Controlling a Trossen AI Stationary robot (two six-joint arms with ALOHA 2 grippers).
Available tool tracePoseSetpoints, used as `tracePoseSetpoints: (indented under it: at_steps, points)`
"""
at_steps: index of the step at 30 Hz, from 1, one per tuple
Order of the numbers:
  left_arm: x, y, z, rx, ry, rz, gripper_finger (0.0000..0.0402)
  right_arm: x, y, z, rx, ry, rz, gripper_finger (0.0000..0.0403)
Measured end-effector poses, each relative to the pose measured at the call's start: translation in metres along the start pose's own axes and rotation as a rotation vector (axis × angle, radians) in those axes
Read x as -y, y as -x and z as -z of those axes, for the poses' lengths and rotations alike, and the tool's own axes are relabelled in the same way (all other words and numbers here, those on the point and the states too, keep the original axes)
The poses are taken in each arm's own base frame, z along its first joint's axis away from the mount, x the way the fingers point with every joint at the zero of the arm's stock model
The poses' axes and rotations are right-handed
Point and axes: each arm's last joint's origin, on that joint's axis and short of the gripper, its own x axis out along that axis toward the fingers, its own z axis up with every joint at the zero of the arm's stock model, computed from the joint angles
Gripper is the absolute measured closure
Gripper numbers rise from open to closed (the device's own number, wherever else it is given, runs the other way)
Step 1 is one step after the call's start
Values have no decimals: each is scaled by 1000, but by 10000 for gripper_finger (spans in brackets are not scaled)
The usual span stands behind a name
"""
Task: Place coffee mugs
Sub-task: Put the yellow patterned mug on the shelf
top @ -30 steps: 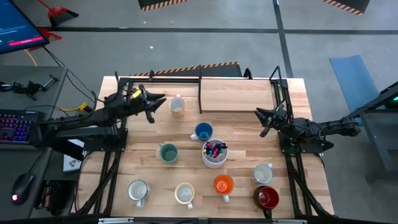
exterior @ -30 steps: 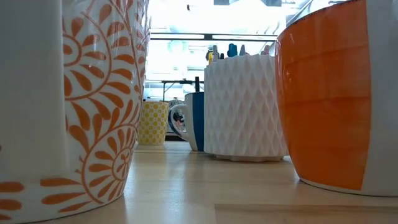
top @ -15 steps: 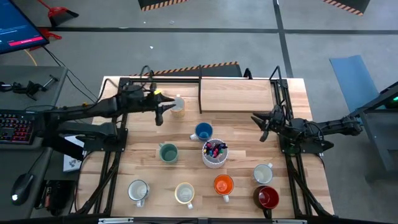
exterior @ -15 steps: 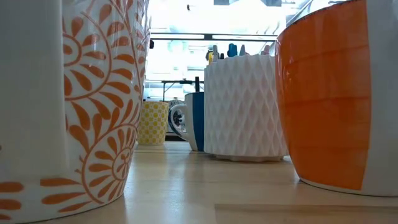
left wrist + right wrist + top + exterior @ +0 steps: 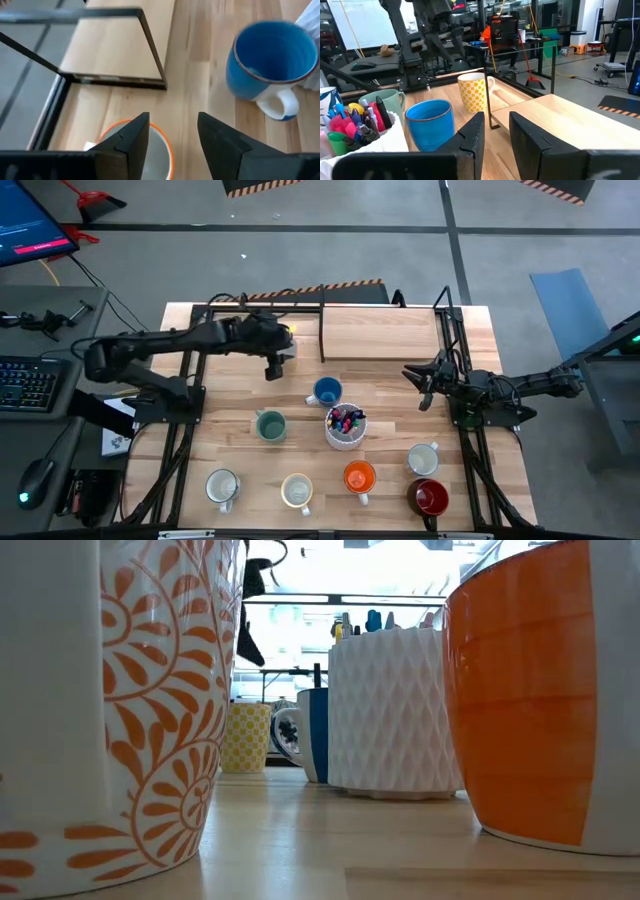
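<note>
My left gripper (image 5: 272,367) hangs open, slanting down, just above the pale yellow mug (image 5: 289,350) at the table's far left; the low view shows the gripper (image 5: 250,640) clear above that mug (image 5: 245,738). In the left wrist view the mug's orange rim (image 5: 162,142) lies under the fingertips. Standing on their bases are the blue (image 5: 326,391), teal (image 5: 270,425), orange (image 5: 358,477), dark red (image 5: 430,497), grey-white (image 5: 423,458), white (image 5: 222,487) and cream (image 5: 297,491) mugs. My right gripper (image 5: 420,385) waits open at the right, holding nothing.
A black metal rack with a wooden shelf board (image 5: 380,330) stands at the far edge, right of the yellow mug. A white ribbed cup of coloured pens (image 5: 345,425) sits mid-table beside the blue mug. Bare wood lies between the teal mug and the left edge.
My left gripper has swung toward the table's right, from beside the yellow mug's left to over it, and has tipped from near level to slanting down. It has come into the low view above that mug. The mugs have stayed put.
</note>
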Motion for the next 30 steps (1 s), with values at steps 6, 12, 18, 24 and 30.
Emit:
tracePoseSetpoints:
  at_steps: [6,12,18,24,30]
  points:
    - [2,-20,12,-162,51,35,221,0,0,0,0,0,0,327]
    - [-1,-31,17,-219,56,0,213,0,0,0,0,0,0,327]
    - [-5,-40,23,-277,66,-22,213,0,0,0,0,0,-5,327]
    - [-3,-59,30,-336,63,-6,213,0,0,0,-1,0,-9,327]
    - [-2,-75,35,-369,59,-9,228,0,0,0,-1,0,-9,327]
